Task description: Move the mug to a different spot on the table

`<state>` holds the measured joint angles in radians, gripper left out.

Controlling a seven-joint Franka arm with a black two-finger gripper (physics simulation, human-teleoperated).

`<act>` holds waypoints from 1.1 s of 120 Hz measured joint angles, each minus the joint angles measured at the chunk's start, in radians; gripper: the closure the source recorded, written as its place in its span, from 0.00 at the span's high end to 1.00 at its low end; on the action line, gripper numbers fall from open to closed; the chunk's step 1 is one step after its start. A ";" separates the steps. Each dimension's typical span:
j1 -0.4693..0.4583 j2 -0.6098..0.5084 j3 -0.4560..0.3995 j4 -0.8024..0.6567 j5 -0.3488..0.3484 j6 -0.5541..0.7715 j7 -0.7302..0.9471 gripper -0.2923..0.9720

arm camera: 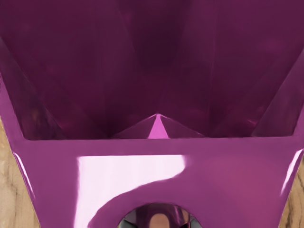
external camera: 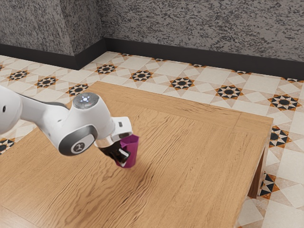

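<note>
The hand (external camera: pixel 118 155) has its fingers closed on the wall of the purple mug (external camera: pixel 132 147), which tilts slightly above the tabletop (external camera: pixel 199 156).

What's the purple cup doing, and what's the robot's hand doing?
Glossy purple mug: open end up, empty inside; whether it is lifted or resting on the wooden table, I cannot tell.
Black robot hand: low, right against the mug's wall on the arm's side.
</note>
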<state>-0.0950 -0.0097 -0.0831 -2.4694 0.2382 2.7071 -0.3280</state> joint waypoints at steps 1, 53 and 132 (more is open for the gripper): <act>0.002 0.000 0.001 0.000 0.000 0.000 0.001 0.18; 0.048 0.013 0.146 0.001 0.012 0.032 0.040 0.16; 0.540 0.008 -0.046 -0.010 0.006 0.048 0.085 0.19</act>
<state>0.4454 -0.0021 -0.1288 -2.4792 0.2438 2.7553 -0.2431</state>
